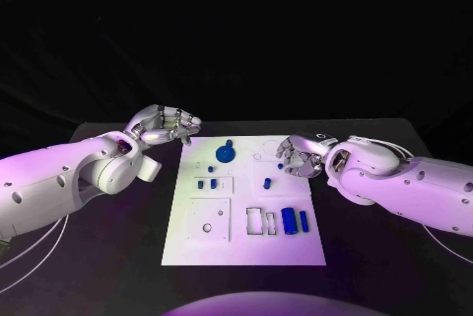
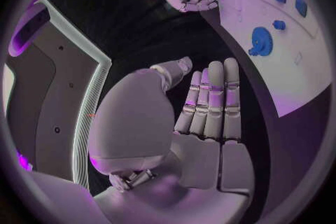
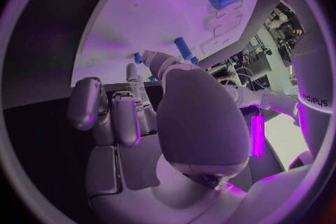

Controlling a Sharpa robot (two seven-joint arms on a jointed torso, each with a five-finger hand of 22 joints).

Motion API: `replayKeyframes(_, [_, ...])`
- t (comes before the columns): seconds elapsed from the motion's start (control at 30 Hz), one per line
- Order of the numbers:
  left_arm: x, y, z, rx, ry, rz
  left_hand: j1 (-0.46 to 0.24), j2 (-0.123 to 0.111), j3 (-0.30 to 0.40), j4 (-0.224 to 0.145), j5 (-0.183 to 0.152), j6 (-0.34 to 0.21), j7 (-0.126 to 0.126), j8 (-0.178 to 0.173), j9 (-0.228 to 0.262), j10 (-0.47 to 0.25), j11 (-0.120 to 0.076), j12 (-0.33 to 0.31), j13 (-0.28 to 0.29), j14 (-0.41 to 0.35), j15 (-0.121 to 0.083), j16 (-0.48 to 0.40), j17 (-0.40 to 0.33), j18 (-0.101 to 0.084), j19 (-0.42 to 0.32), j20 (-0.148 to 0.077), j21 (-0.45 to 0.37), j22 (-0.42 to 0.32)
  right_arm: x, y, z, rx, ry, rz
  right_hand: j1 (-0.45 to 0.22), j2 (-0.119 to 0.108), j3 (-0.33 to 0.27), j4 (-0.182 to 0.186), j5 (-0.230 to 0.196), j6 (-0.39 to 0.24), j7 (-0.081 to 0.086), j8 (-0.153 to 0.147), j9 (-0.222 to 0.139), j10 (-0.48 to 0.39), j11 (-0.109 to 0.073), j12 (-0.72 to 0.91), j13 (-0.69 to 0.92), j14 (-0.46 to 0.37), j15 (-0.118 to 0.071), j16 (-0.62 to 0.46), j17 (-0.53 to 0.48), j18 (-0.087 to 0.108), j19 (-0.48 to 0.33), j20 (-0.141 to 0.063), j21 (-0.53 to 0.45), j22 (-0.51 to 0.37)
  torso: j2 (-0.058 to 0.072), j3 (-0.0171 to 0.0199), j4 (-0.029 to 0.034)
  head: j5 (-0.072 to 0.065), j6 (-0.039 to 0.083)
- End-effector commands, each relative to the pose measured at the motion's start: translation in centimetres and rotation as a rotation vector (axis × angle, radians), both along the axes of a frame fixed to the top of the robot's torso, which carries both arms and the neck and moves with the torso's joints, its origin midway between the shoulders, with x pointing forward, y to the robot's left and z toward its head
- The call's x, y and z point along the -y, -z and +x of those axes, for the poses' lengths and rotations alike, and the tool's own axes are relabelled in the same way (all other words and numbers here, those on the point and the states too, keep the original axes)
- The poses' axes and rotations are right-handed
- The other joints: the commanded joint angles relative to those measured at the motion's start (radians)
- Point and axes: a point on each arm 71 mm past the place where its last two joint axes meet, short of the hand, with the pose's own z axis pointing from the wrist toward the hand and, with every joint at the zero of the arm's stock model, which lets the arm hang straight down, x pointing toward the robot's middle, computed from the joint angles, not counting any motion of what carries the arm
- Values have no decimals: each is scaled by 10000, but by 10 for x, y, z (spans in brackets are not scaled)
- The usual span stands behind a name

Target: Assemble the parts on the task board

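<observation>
The white task board (image 1: 247, 247) lies in the middle of the black table. On it are a blue gear (image 1: 225, 152), two small blue blocks (image 1: 205, 185), a blue peg (image 1: 267, 183) and a thick blue cylinder (image 1: 289, 221) next to a thin one (image 1: 303, 221). My right hand (image 1: 299, 155) hovers over the board's far right part, thumb and fingers part open above a small blue part (image 3: 139, 58). My left hand (image 1: 165, 126) is off the board's far left corner, holding nothing, its fingers (image 2: 213, 101) bent and side by side. The gear (image 2: 261, 42) is close ahead of that hand.
Rectangular slots (image 1: 261, 220) and a plate with a round hole (image 1: 208, 220) mark the board's near half. Black table (image 1: 98, 261) surrounds the board on all sides. Thin cables (image 1: 39, 251) trail beside the left arm.
</observation>
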Motion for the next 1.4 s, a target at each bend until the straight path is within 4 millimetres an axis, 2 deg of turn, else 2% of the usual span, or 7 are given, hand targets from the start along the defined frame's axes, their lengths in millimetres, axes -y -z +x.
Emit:
replayKeyframes(0.03, [0, -5, 0, 10, -278, -1317, -2, 87, -58, -2, 36, 18, -65, -15, -2, 87, -17, 55, 16, -82, -2, -40, -9, 150, 76, -21, -45, -14, -3, 3, 2, 322, 124, -901, -26, 117, 125, 28, 11, 919, -60, 12, -9, -80, 73, -45, -48, 282, 68, 23, 77, 115, 16, 26, 100, 327, -2, 3, -2, 2, -23])
replayKeyframes(0.43, [2, -6, -3, -16, -262, -1436, 4, 103, -61, -5, 37, 11, -60, -21, -5, 97, -17, 64, 18, -92, -3, -61, -18, 150, 78, -24, -66, -29, -18, 10, 2, 391, -19, -1217, -142, 281, 745, 88, 14, 1299, -87, 57, 3, 207, 25, -92, -282, 313, 19, 62, 122, 34, 257, 9, 479, 582, 15, -21, -2, 0, -63])
replayKeyframes(0.6, [2, -6, -3, -47, -218, -1439, 8, 113, -68, -10, 38, -10, -45, -36, -12, 92, -11, 65, 16, -98, -3, -80, -27, 149, 84, -27, -87, -44, -20, 17, 1, 169, -26, -1396, -201, 272, 910, 50, -1, 1507, -117, 150, 48, 153, 27, -182, -383, 260, 5, -44, -39, 75, 157, 18, 283, 490, 15, 1, 4, 13, -105])
replayKeyframes(0.73, [3, -6, -3, -66, -153, -1425, 76, 193, -86, -70, 39, 195, -94, 82, 35, 95, -33, 81, 10, -105, -15, -147, -57, 148, 115, -41, -158, -95, -20, 21, 1, 92, -13, -1537, -292, 217, 1003, 9, -8, 1556, -93, 157, 60, -1, 70, -315, -508, -18, 34, -613, -878, 181, -127, 42, -242, 217, -1, 2, -8, 30, -129])
replayKeyframes(1.13, [4, -6, -3, -130, -75, -1392, 58, 161, -132, -88, 40, 130, -59, 51, 21, 35, -10, 54, -7, -107, -6, -178, -71, 143, 127, -43, -190, -118, -22, 27, -3, 66, -130, -1752, -345, 211, 1059, -68, -20, 1735, -142, 244, 105, 74, 44, -319, -590, -16, 22, -643, -904, 165, -95, 48, -185, 269, -5, 10, -19, 30, -157])
replayKeyframes(1.23, [4, -5, -3, -122, -69, -1364, 51, 162, -139, -86, 40, 114, -51, 43, 18, 21, -3, 48, -11, -110, -1, -186, -74, 141, 128, -42, -199, -124, -22, 28, -4, 125, -146, -1645, -367, 278, 1107, -139, -25, 1883, -244, 347, 160, 401, -56, -168, -573, 92, -58, -485, -693, 109, 66, -2, 95, 440, -4, 8, -11, 33, -164])
replayKeyframes(1.4, [4, -5, -3, -123, -40, -1339, 51, 168, -140, -87, 41, 102, -45, 36, 15, 10, 1, 44, -14, -113, 2, -193, -77, 141, 128, -41, -207, -129, -21, 28, -5, 282, -36, -1564, -231, 595, 1325, -409, -9, 2194, -414, 653, 350, 1086, -305, 162, -453, 244, -272, -274, -418, 16, 338, -190, 556, 722, -7, 4, -6, 12, -176])
